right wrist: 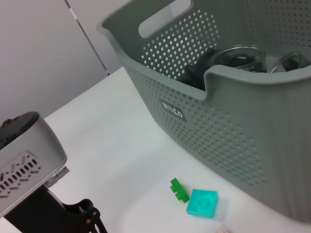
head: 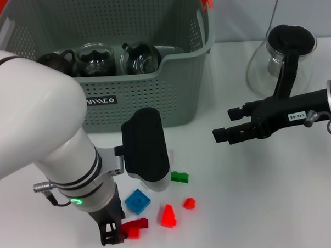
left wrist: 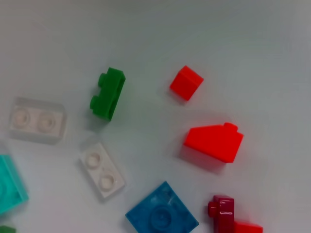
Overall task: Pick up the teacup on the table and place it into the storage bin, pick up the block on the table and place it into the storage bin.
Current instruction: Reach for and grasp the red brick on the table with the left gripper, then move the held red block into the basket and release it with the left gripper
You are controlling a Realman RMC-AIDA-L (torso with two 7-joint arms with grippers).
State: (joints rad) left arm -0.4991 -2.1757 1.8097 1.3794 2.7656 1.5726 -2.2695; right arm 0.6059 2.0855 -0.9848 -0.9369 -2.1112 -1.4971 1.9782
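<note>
I count glass teacups (head: 94, 59) already inside the storage bin (head: 153, 97); blocks remain near the table's front edge. Left gripper (head: 122, 231) is closing on a dark red block (head: 135, 228); right gripper (head: 227, 125) hangs released.

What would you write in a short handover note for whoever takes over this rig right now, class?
Left gripper: low over the table, closing on the dark red block; not lifted yet.
Right gripper: empty, in the air beside the storage bin.
Done: glass cups already lie in the bin.
Left: the loose blocks, including the blue block, green block and two red blocks, on the table in front of the bin.
</note>
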